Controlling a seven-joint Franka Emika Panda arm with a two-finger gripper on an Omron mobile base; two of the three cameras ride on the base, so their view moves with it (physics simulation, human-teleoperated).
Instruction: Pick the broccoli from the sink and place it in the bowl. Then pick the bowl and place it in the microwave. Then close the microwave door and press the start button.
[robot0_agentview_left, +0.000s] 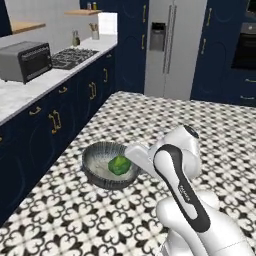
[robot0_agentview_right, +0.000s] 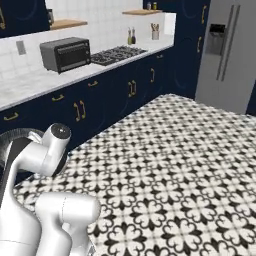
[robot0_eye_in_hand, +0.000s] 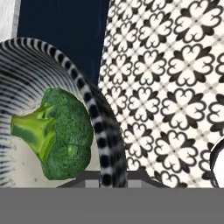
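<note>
Hand (robot0_eye_in_hand: 105, 177) clamped on rim of one bowl (robot0_agentview_left: 97, 160); one broccoli (robot0_agentview_left: 119, 165) inside.

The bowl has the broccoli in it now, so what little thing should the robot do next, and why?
Probably carry the bowl on toward the microwave, keeping it level. The broccoli lies inside it, the jaws look shut on the rim, and the bowl hangs above the patterned floor.

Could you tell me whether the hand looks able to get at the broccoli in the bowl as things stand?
Probably not right away: the hand is shut on the bowl rim. The broccoli lies uncovered inside, close by, so nothing else blocks it.
</note>
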